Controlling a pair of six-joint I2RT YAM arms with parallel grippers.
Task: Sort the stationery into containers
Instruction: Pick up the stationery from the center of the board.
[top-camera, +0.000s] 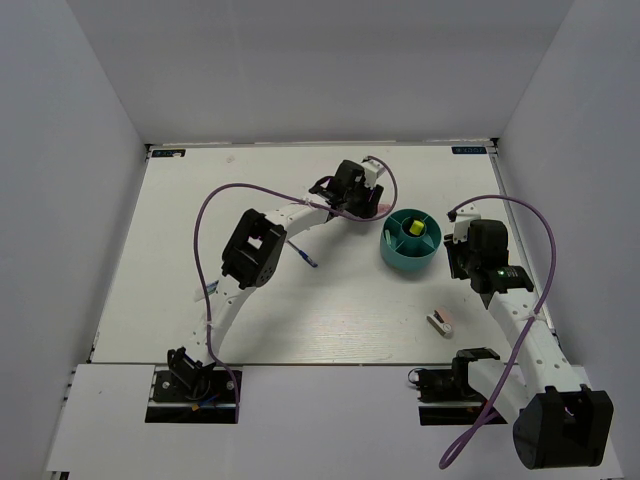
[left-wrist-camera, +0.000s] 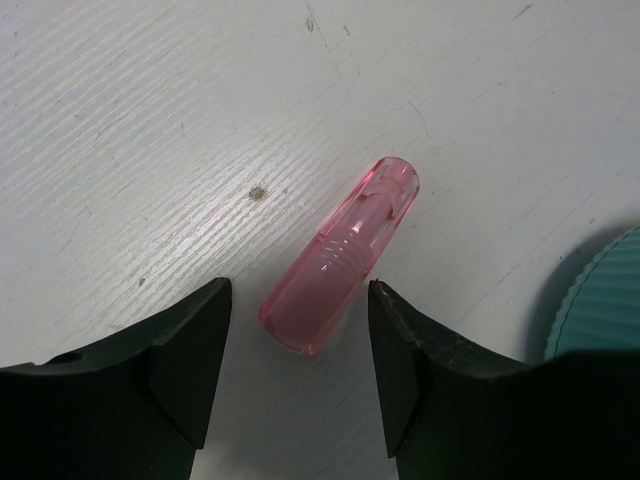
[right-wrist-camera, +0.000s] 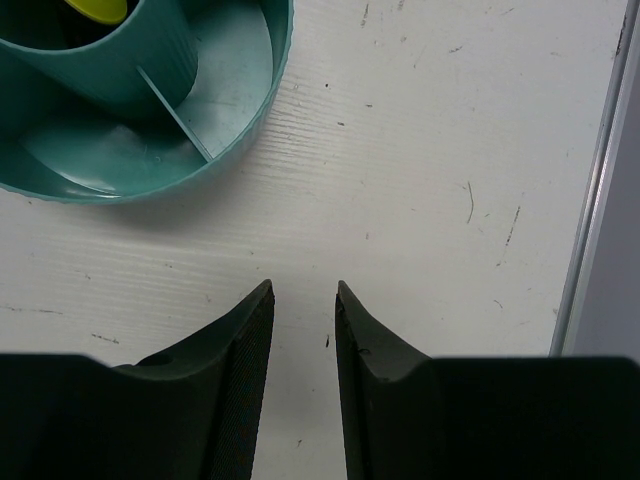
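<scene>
1. Pink marker (left-wrist-camera: 340, 265): short, smooth translucent plastic with a rounded cap. It lies flat on the scuffed white table (left-wrist-camera: 150, 120), near the ribbed round teal organiser (left-wrist-camera: 600, 300).
2. Left tool (left-wrist-camera: 298, 300): jaws wide, straddling the marker's near end without touching it.
3. Right tool (right-wrist-camera: 303, 290): jaws narrow, holding nothing, over bare table near the organiser.

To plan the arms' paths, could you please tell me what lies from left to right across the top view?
In order: pen → left tool → organiser → right tool. The block overlaps the organiser sideways, so it is left out.
</scene>
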